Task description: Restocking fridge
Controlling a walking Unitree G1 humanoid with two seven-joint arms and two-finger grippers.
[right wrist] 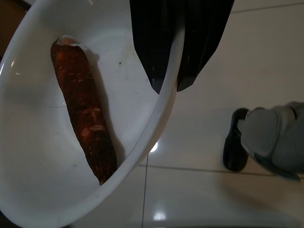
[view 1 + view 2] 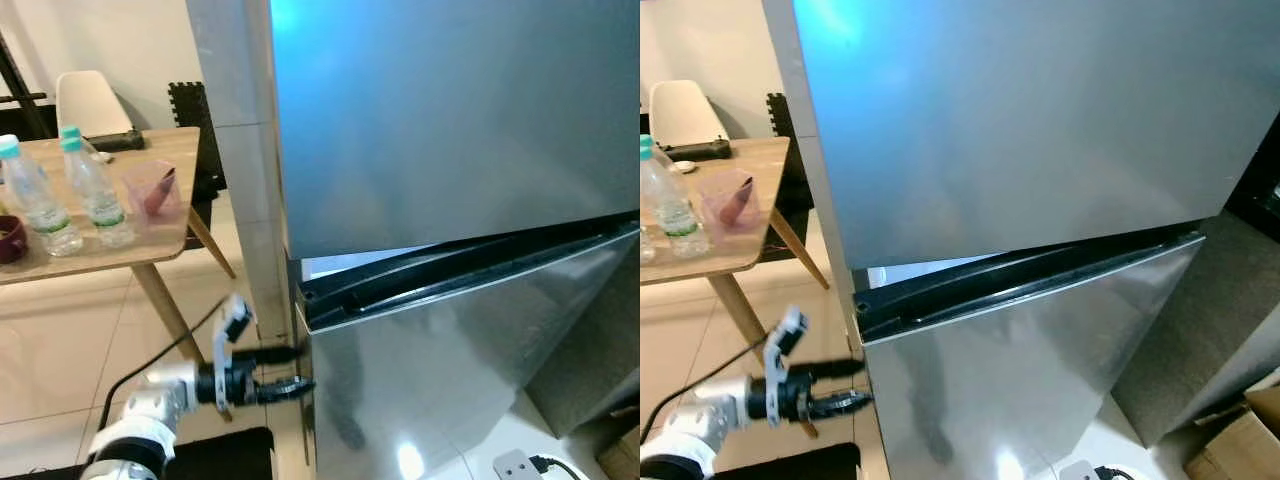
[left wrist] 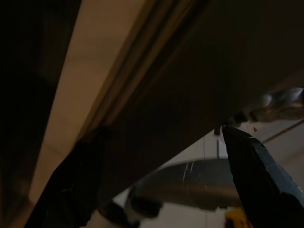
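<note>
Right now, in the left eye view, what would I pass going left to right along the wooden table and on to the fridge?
Dark red bowl → first water bottle → second and third water bottles → pink plastic cup → white wall column → silver fridge.

Head views bright, blue glare on fridge door (image 2: 450,110); left wrist view dark, blurred; right wrist sharp.

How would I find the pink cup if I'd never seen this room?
Look left of the big silver fridge to the wooden table. Near its right edge stands a see-through pink plastic cup with something dark red inside, beside three clear water bottles; it alone is pink and open-topped.
</note>
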